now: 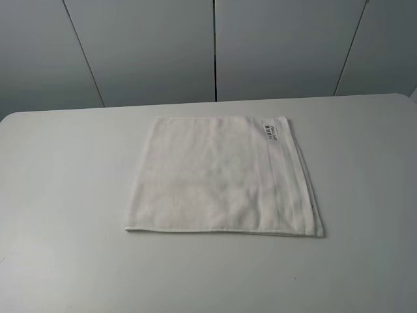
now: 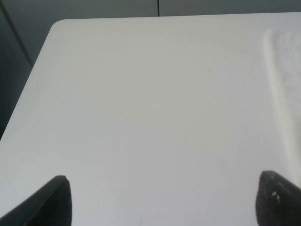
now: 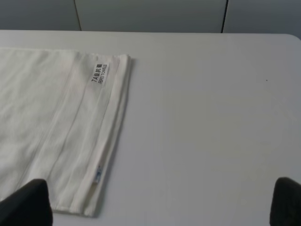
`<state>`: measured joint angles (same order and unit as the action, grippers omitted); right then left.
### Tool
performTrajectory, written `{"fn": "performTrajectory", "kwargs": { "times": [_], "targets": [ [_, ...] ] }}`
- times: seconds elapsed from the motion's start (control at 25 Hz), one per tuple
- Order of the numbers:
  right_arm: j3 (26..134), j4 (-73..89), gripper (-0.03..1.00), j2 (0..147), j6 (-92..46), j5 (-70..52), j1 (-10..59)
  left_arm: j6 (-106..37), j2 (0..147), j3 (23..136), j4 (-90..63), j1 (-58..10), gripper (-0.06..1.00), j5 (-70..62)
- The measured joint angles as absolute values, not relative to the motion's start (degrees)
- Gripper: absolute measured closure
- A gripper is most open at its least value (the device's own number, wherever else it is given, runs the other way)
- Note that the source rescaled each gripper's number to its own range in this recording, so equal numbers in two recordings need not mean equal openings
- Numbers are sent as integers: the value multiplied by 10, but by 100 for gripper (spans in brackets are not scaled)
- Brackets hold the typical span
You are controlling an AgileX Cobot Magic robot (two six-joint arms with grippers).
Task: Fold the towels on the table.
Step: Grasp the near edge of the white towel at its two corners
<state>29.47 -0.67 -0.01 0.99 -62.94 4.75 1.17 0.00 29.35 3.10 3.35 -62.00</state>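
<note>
The white towel [image 1: 221, 176] lies flat and spread out in the middle of the white table [image 1: 65, 195], its border band and grey-printed label [image 1: 270, 130] toward the right side. Neither gripper shows in the exterior high view. In the left wrist view my left gripper [image 2: 162, 197] is open above bare tabletop, with the towel's edge [image 2: 287, 61] off to one side. In the right wrist view my right gripper [image 3: 160, 200] is open, one fingertip [image 3: 26, 202] over the towel's [image 3: 51, 122] near corner; the label [image 3: 99, 74] shows there too.
Grey wall panels [image 1: 215, 45] stand behind the table's far edge. The table's rounded far-left corner [image 2: 59, 23] shows in the left wrist view. Bare tabletop surrounds the towel on all sides.
</note>
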Motion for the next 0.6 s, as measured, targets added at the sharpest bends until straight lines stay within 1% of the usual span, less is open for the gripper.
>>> {"fn": "performTrajectory", "kwargs": {
  "times": [0.6],
  "targets": [
    [295, -7, -3, 0, 10, -629, 47, 14, 0, 294, 31, 33, -6, -620]
  ]
}}
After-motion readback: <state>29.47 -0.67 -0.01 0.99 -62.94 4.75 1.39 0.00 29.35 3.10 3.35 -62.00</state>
